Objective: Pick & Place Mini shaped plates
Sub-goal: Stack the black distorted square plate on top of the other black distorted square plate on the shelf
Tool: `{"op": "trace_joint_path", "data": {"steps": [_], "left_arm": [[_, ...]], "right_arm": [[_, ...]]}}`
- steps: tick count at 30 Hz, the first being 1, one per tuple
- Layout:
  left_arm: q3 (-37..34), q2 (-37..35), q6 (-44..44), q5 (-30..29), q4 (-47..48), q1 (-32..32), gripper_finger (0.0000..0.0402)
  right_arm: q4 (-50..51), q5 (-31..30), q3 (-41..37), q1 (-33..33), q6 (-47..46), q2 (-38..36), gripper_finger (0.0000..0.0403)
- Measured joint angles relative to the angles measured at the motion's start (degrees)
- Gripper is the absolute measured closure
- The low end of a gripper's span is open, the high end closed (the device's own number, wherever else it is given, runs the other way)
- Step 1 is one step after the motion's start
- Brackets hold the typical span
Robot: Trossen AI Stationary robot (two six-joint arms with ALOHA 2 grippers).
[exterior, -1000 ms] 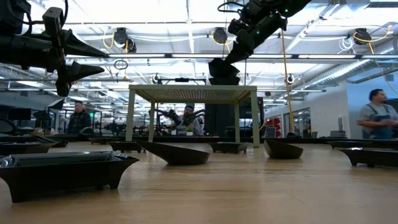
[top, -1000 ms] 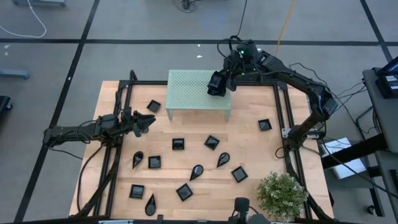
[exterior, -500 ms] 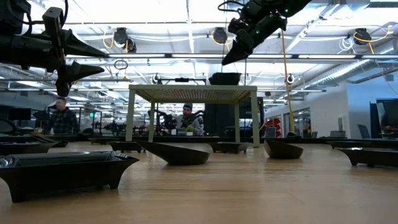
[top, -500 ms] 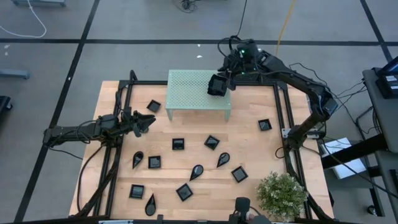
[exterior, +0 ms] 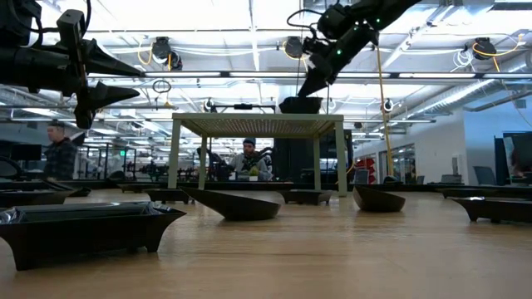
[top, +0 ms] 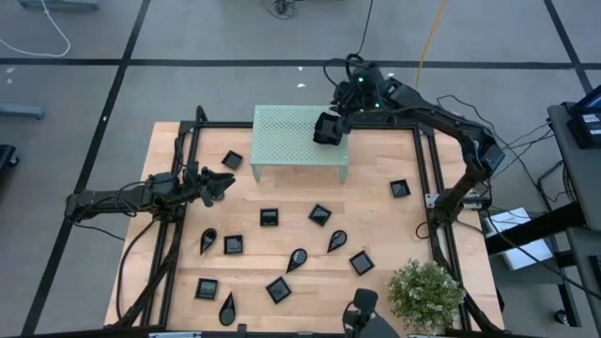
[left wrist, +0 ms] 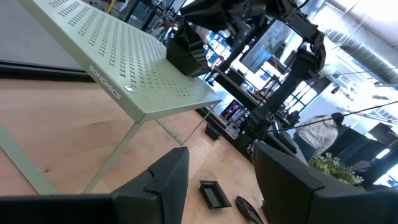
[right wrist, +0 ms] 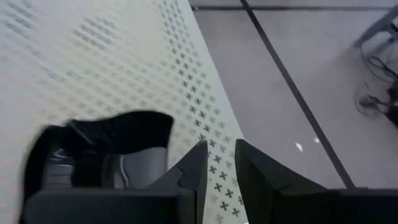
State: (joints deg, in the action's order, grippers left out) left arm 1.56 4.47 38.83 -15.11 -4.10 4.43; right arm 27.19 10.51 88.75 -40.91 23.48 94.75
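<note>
On the green stand (top: 299,139), at its right rear corner, a stack of black plates (exterior: 300,105) now sits alone, since the right gripper (exterior: 307,85) has let go and moved aside, jaws narrowly apart and empty, so this placement looks done; left gripper (top: 222,184) waits open.

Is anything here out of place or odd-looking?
One thing stands out: a stack of black plates sits on top of the pale green perforated stand, near its right end, just below the right gripper. All the other black plates lie scattered flat on the wooden table. Nothing looks spilled or broken.
</note>
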Motion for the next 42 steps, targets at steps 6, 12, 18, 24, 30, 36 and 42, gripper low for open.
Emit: {"op": "trace_joint_path", "data": {"steps": [6,12,18,24,30,36,42], "left_arm": [[0.00,0.01,0.00,0.00,0.00,0.00,0.0220],[0.01,0.01,0.00,0.01,0.01,0.00,0.0220],[0.00,0.00,0.00,0.00,0.00,0.00,0.0220],[0.01,0.02,0.00,0.00,0.00,0.00,0.0220],[0.00,0.00,0.00,0.00,0.00,0.00,0.0220],[0.00,0.00,0.00,0.00,0.00,0.00,0.0220],[0.01,0.00,0.00,0.00,0.00,0.00,0.0220]], "right_arm": [[-0.39,0.01,-0.04,0.89,0.63,1.01,0.0336],[-1.70,0.01,-0.04,1.66,1.20,1.10,0.0336],[-2.57,0.01,-0.04,1.67,0.42,1.10,0.0337],[-2.42,0.03,-0.04,2.05,-0.28,1.10,0.0337],[-2.69,-0.01,-0.64,2.61,-0.30,1.10,0.0337],[-2.55,-0.17,-2.70,2.96,-0.29,1.08,0.0337],[-4.35,-2.89,-2.99,4.17,-0.22,-0.44,0.0337]]}}
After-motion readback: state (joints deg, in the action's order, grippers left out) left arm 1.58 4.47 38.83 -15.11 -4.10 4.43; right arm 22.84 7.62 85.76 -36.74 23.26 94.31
